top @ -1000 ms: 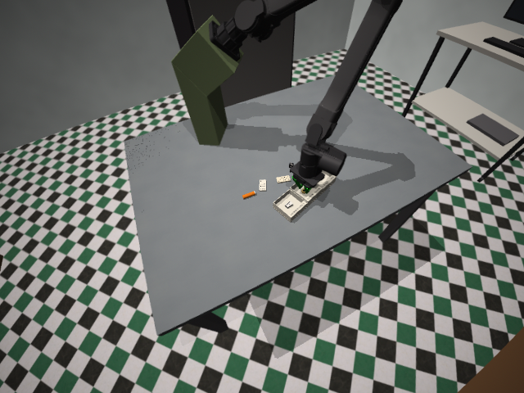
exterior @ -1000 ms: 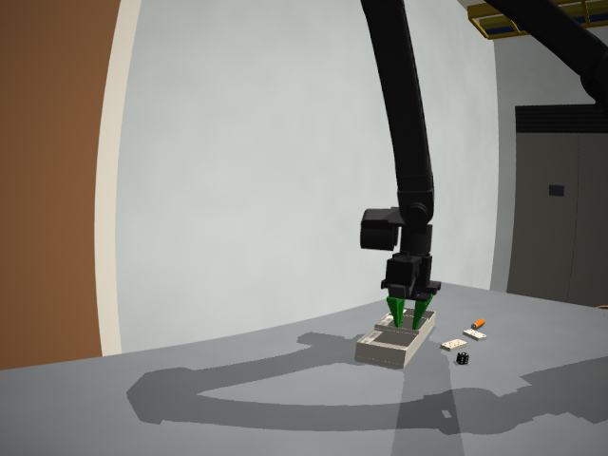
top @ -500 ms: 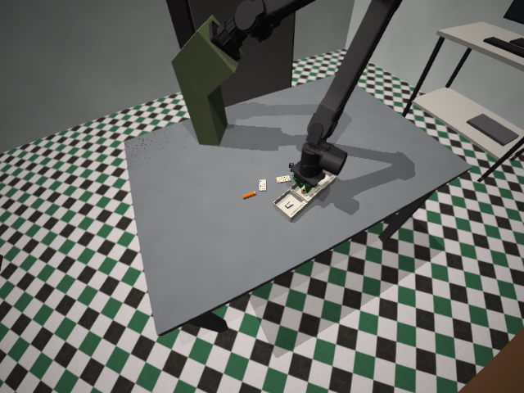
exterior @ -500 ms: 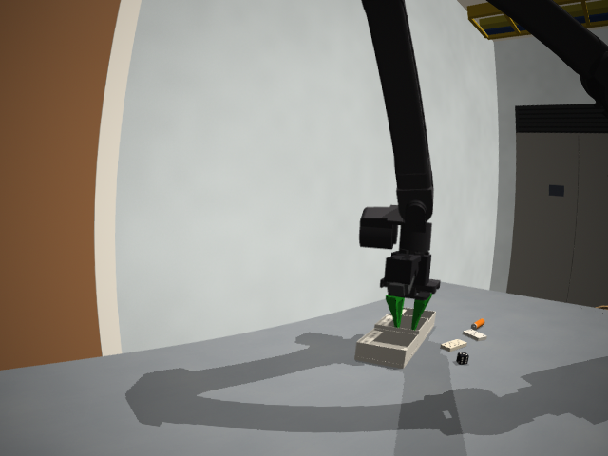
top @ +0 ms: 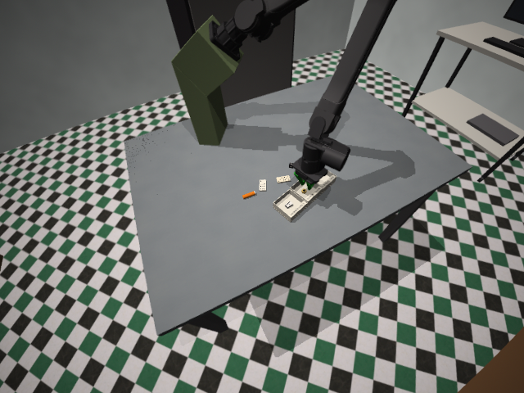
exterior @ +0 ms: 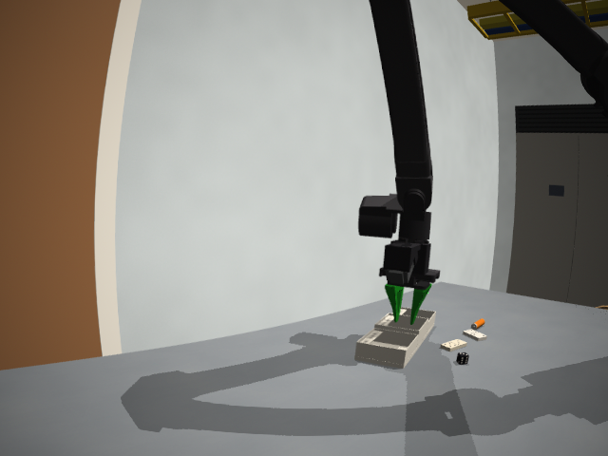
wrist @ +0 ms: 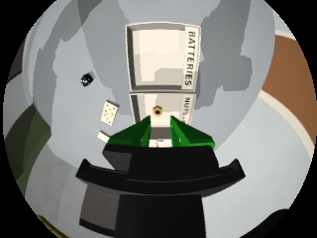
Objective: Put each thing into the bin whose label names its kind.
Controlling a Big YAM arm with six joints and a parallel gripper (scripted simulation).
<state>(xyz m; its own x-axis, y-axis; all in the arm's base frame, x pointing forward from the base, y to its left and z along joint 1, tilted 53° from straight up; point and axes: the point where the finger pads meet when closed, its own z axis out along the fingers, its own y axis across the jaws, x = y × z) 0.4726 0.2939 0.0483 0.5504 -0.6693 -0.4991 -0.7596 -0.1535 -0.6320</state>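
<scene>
— End effector (exterior: 406, 318) state? And nut?
— Fingers are parted and grasp nothing. Small brass nut (wrist: 158, 111) lies free in the near bin (wrist: 192, 107), just at 12 o'clock of the fingertips.
— Other things?
— On the tabletop (top: 203, 237): two dominoes (top: 263, 184) and the orange battery (top: 248, 194) at 9 o'clock of the bins.

You were in a room that looked like a lab or a workshop. A plain grey bench (top: 203, 254) stood on a floor (top: 63, 237) of green, black and white checks. Beside it was a pale shelf unit (top: 458, 33) on black legs, with a keyboard (top: 505, 45) on its top board. A dark metal cabinet (exterior: 560, 206) stood against the grey wall (exterior: 255, 171).
</scene>
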